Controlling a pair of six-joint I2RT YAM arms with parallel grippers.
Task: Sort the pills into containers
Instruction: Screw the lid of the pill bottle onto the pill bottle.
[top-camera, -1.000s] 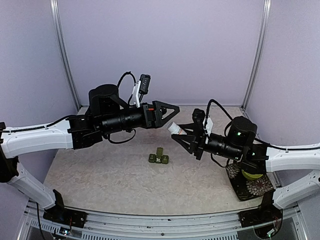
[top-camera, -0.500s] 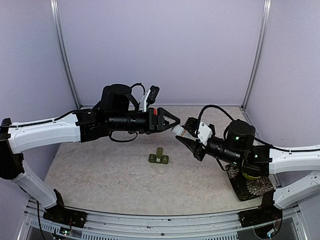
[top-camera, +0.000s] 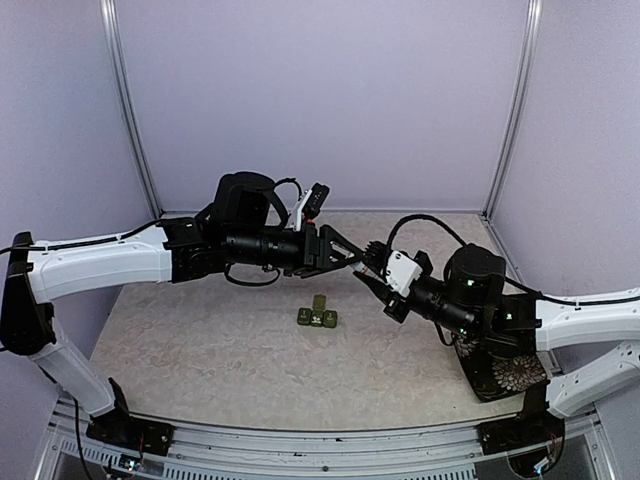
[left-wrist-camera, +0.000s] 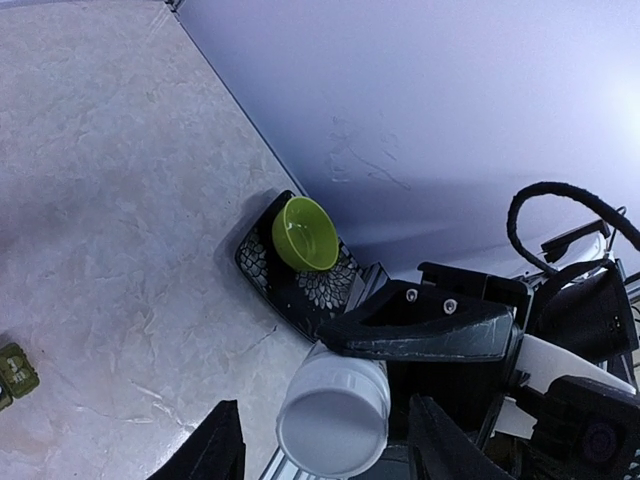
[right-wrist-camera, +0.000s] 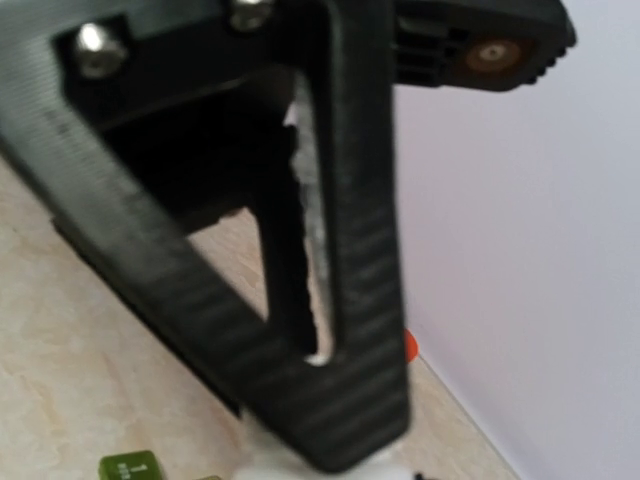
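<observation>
- Left wrist: left jaws half-open, straddling the white-capped bottle (left-wrist-camera: 333, 420) — no contact visible.
- Right jaws clamped on that bottle.
- Step, likely: uncapping; next — close, twist.

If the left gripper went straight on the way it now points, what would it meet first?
The white-capped bottle held out by the right gripper: in the left wrist view it sits squarely between the left gripper's open jaws. Depth is unclear, but nothing seems nearer.

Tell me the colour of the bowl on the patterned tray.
The bowl is lime green; the left wrist view shows it best.
</observation>
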